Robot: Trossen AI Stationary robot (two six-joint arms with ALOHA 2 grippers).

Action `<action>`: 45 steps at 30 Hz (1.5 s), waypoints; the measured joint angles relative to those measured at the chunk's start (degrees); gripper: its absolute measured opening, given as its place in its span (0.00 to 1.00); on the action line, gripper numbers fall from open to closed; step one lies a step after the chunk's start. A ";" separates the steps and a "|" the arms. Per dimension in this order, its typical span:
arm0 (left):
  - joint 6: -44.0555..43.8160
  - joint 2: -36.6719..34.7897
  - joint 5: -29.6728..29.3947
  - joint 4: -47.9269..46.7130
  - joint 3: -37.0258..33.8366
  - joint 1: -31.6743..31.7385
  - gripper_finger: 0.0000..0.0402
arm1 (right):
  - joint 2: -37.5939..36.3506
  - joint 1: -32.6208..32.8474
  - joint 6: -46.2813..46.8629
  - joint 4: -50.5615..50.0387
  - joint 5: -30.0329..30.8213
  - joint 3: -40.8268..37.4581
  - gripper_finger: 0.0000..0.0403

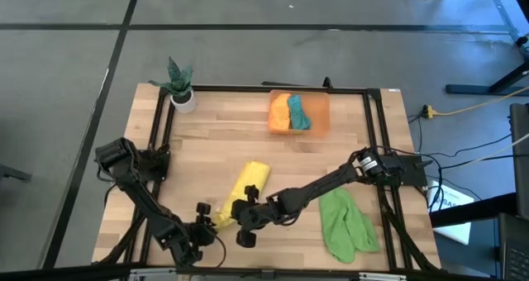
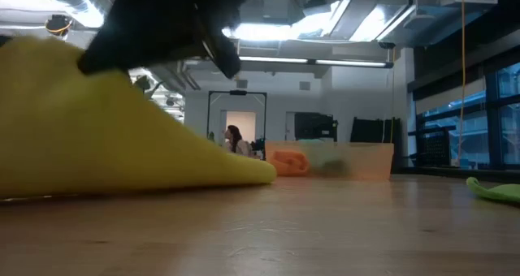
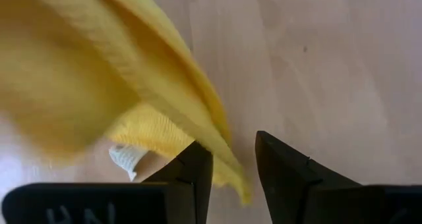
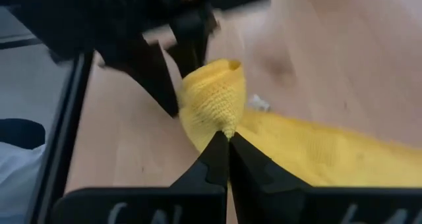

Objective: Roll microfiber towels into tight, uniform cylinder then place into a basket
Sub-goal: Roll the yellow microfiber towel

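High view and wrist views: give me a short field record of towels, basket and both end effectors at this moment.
yellow microfiber towel: folded, on table
light green microfiber towel: loose, on table
translucent orange plastic basket: holds orange towel and teal towel
left end effector: open, at yellow towel's edge
right end effector: shut on yellow towel's end

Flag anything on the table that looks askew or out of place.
The green towel lies crumpled and unrolled near the right front edge. The yellow towel is a folded strip lying diagonally, its end pinched by the right end effector. Nothing looks spilled or damaged.
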 joint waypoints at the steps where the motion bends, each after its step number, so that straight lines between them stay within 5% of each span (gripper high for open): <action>1: 0.02 0.66 -0.02 -0.06 0.00 0.09 0.26 | 0.01 0.00 -0.47 -0.58 0.00 0.82 0.01; 14: -2.32 1.19 -0.39 -0.20 0.11 0.42 0.25 | -0.05 0.00 -1.56 -2.66 0.00 2.32 0.01; 22: -2.89 1.35 -0.43 -0.69 0.09 1.16 0.02 | -0.05 0.47 -1.41 -3.69 0.02 2.32 0.01; 36: -1.80 -2.76 0.20 -9.00 4.49 1.18 0.00 | 0.20 3.91 4.37 -10.52 -0.85 1.20 0.01; 45: 2.29 -2.76 10.68 -10.08 6.86 6.61 0.00 | 0.49 4.28 10.95 -5.18 -5.03 -5.27 0.01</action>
